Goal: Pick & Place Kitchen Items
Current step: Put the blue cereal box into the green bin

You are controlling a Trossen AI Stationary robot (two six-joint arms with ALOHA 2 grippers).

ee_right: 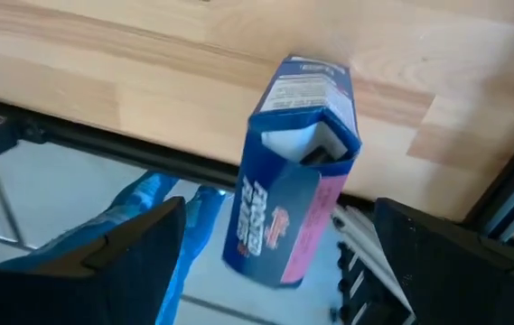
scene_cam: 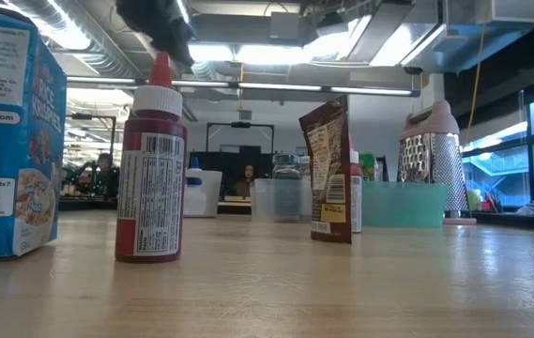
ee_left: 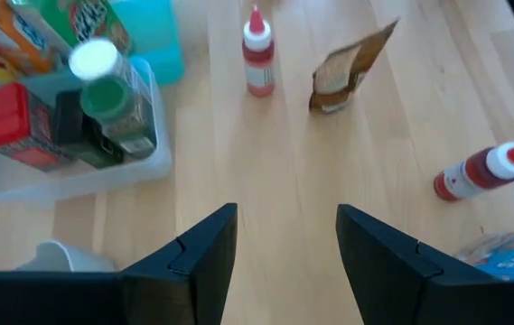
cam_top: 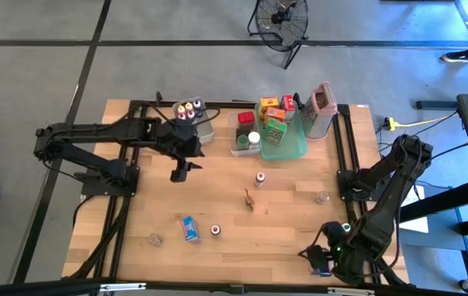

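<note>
My left gripper (cam_top: 180, 168) hangs open over bare wood left of centre, touching nothing (ee_left: 284, 262). Ahead of it stand a red sauce bottle (ee_left: 257, 54) and a brown packet (ee_left: 351, 68). A second red bottle (ee_left: 487, 171) and a blue box (cam_top: 189, 228) are nearer the front. My right gripper (cam_top: 320, 260) is over the table's front right edge, fingers spread wide (ee_right: 279, 208). Between them is a blue and pink carton (ee_right: 293, 181), top flap open, its lower end past the table edge. My right gripper has the blue carton between its fingers, which point steeply down. A gap shows between each finger (ee_right: 139, 244) and the carton's sides (ee_right: 238, 244). Whether either finger touches it, I cannot tell.
At the back stand a clear bin of small bottles (cam_top: 191, 111), a second clear bin (cam_top: 246, 133), a teal tray of boxes (cam_top: 283, 131) and a grater (cam_top: 322, 107). Two clear jars (cam_top: 155, 240) (cam_top: 322, 197) stand alone. Black frame rails (cam_top: 345, 156) edge the work area.
</note>
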